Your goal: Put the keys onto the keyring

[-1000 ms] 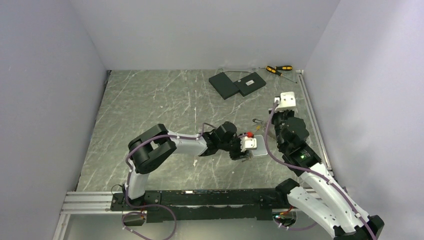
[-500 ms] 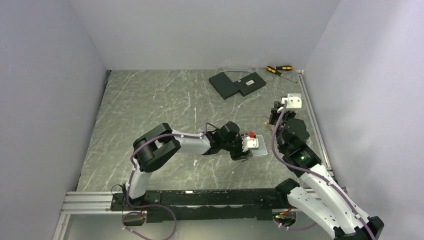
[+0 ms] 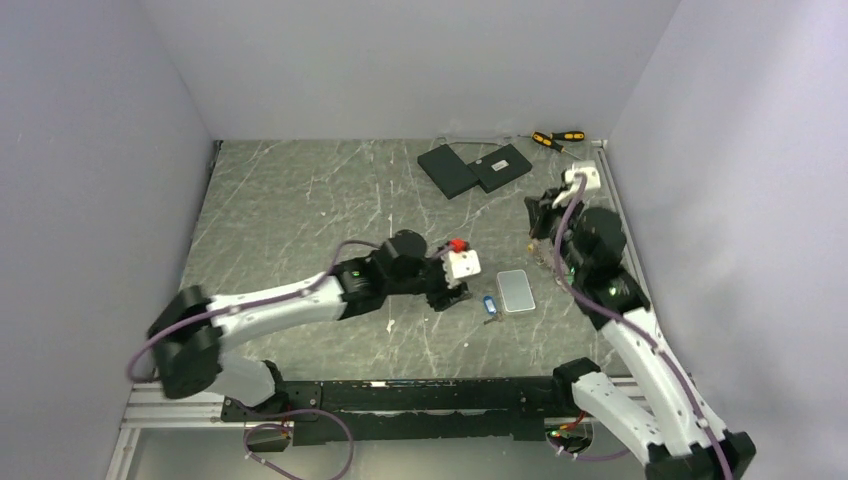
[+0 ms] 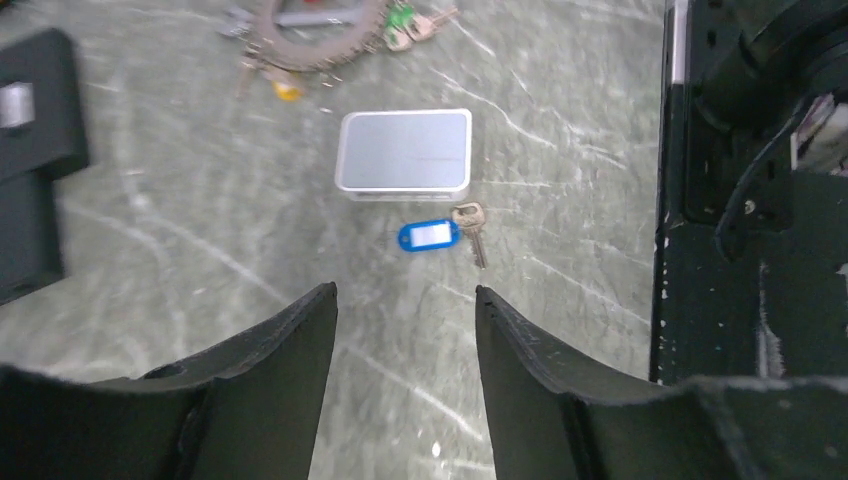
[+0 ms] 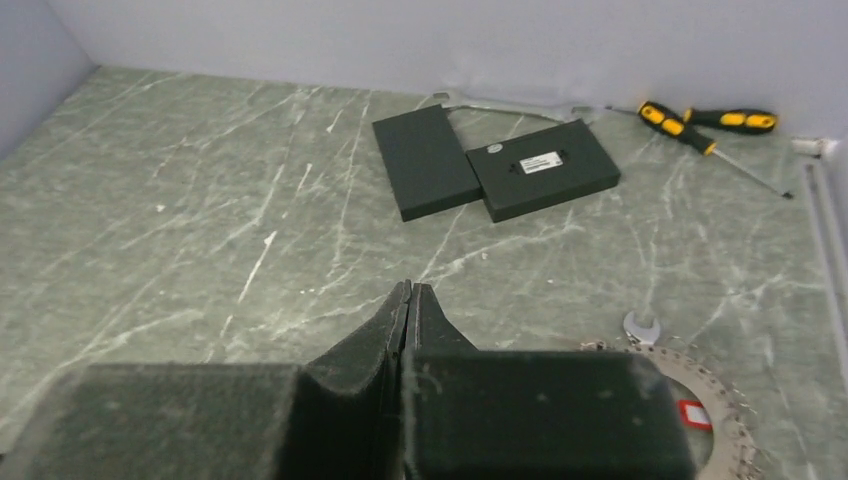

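A key with a blue tag (image 4: 428,236) lies flat on the table just left of the pale slab (image 4: 405,153); it also shows in the top view (image 3: 489,305). The keyring (image 4: 310,35) lies beyond the slab, with green-headed keys (image 4: 400,15) and a yellow tag (image 4: 287,90) on it. Part of the keyring (image 5: 705,385) and a red tag (image 5: 693,413) show at the right wrist view's lower right. My left gripper (image 4: 405,290) is open and empty, short of the blue key. My right gripper (image 5: 410,286) is shut on nothing, above the table near the keyring.
Two black boxes (image 5: 425,160) (image 5: 545,170) lie at the back, with two yellow-and-black screwdrivers (image 5: 700,125) in the far right corner. A small wrench (image 5: 640,325) lies by the keyring. The right arm's base (image 4: 750,200) stands right of the blue key.
My left gripper has drawn back to the left, away from the slab, leaving the blue-tagged key lying beside it. My right gripper has moved a little to the left.
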Action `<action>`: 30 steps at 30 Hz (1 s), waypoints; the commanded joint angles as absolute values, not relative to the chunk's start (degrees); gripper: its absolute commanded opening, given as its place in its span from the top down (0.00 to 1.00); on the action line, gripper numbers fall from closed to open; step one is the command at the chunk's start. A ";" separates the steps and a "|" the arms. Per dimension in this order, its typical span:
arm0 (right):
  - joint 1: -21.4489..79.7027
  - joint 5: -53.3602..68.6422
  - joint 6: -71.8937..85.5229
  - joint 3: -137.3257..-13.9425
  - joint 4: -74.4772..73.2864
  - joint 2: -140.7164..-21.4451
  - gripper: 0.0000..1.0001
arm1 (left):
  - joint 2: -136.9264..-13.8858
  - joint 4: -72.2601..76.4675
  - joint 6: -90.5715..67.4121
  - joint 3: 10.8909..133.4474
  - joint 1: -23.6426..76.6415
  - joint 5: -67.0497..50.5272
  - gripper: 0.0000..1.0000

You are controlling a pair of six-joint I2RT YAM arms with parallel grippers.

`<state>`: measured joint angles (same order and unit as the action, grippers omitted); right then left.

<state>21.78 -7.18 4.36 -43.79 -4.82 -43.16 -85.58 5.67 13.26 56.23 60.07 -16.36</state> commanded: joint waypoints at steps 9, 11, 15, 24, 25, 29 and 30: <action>6.06 10.85 21.74 -57.84 -18.15 -61.61 0.82 | -51.23 -26.51 12.49 49.86 59.33 6.39 0.26; 6.06 2.10 21.92 -60.33 -22.63 -65.27 0.49 | -46.78 -26.11 12.32 46.98 59.24 8.68 0.23; 5.97 -13.13 22.40 -62.16 -26.52 -70.91 0.23 | -42.35 -23.99 11.48 43.07 59.24 8.70 0.20; 3.89 -22.96 23.03 -66.06 -27.09 -89.46 0.18 | -44.24 -25.58 12.70 42.63 59.15 6.77 0.21; 3.51 -23.00 22.76 -66.90 -26.96 -91.43 0.17 | -44.18 -25.51 12.75 42.63 59.15 6.47 0.21; 2.16 -22.21 21.87 -69.93 -26.55 -98.70 0.14 | -44.07 -25.37 13.05 42.28 59.15 6.34 0.21; 1.93 -21.30 21.74 -70.75 -26.73 -100.12 0.14 | -43.99 -25.14 13.13 42.17 59.15 6.35 0.21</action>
